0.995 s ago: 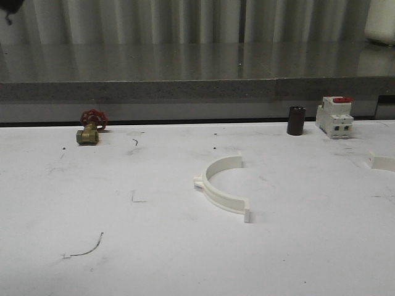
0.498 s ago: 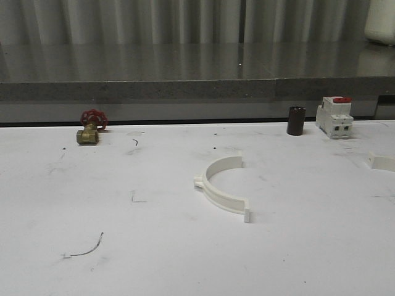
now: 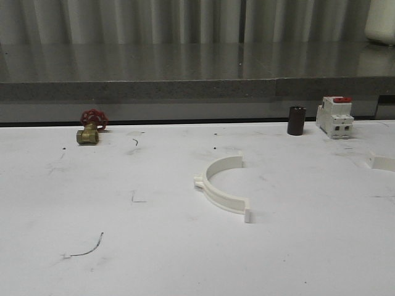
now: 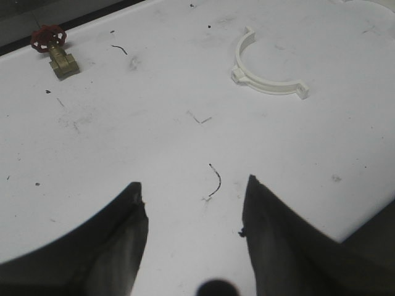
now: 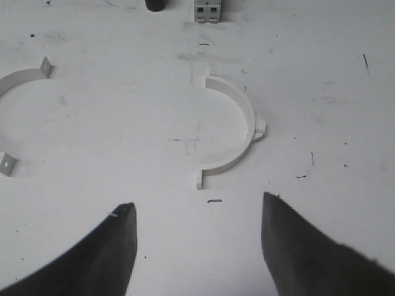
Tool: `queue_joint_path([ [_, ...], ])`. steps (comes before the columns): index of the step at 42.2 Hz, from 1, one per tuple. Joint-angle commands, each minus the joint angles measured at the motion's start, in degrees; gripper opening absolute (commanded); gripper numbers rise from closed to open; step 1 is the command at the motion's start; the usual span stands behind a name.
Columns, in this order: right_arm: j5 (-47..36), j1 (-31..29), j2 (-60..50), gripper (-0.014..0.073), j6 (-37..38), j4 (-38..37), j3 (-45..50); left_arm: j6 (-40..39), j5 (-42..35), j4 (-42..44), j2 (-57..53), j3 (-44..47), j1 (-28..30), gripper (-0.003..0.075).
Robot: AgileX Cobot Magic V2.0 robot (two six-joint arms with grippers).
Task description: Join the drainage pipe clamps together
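White table [image 3: 154, 246], clamp half [image 5: 237, 126] beyond open right end effector [image 5: 197, 246]

White table [image 3: 154, 259], grey ledge [image 3: 136, 89], corrugated wall [image 3: 123, 21] behind.

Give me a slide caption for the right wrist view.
Open right tool above the table, facing one clamp half, the other half apart beside it.

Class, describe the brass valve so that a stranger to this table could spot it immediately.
Start at the white table and follow its far edge toward the robot's left. There lies the brass valve, well apart from the white half-ring clamp at mid-table. It alone is metal-gold, topped by a red handwheel.
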Motion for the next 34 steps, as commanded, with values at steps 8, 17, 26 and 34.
queue_joint_path([
  [8, 9.85, -0.45, 2.3, 0.0472, -0.17, -3.65, -9.63, -0.12, -3.71, -0.38, 0.01, -1.58, 0.11, 0.0344],
  [17, 16.68, -0.45, 9.49, 0.0472, -0.17, -3.65, -14.16, -0.12, -3.71, -0.38, 0.01, -1.58, 0.11, 0.0344],
  [26, 15.57, -3.49, 20.32, 0.0472, -0.87, -2.38, -18.37, -0.12, -3.71, -0.38, 0.01, -1.58, 0.11, 0.0344],
  [34, 13.77, -10.74, 30.32, 0.0471, -7.43, 3.43, -22.64, -0.12, -3.71, -0.38, 0.01, -1.58, 0.11, 0.0344],
])
